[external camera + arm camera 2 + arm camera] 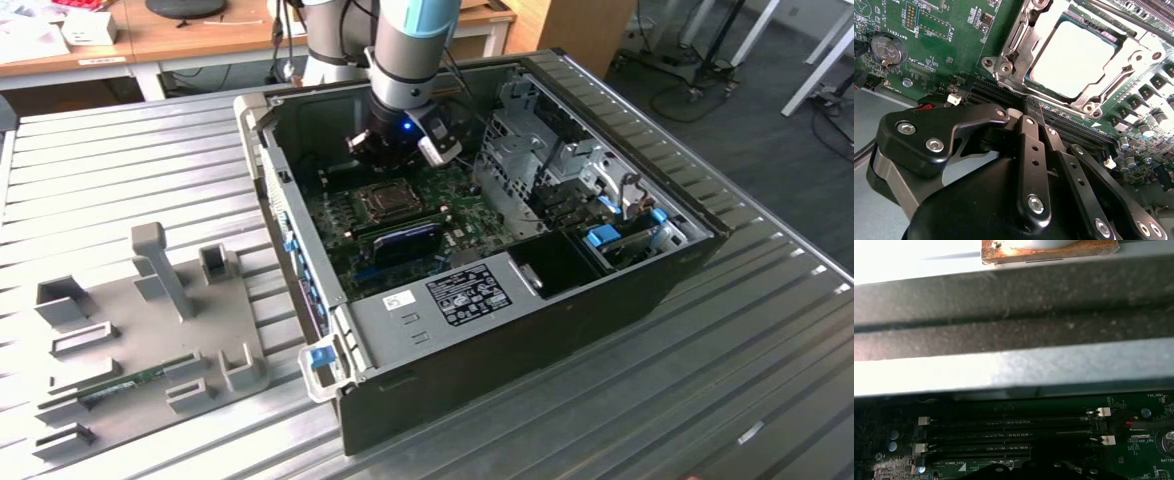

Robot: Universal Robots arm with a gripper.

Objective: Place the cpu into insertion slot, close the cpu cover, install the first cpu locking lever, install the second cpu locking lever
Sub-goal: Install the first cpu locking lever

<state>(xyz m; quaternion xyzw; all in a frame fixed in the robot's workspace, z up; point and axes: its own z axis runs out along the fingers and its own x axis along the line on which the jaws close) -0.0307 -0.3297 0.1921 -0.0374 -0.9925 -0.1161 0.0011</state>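
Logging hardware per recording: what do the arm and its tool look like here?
The arm is a grey tube with a light-blue joint cap and a small blue light near its wrist. The tool is matte black, built of flat linkage bars pinned with silver screws, over a grey metal body.

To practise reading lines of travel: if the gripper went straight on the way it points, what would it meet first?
Probably the long black memory slots on the green board, just beside the silver cover over the chip; the gripper, jaws shut, points at them. Depth is unclear.
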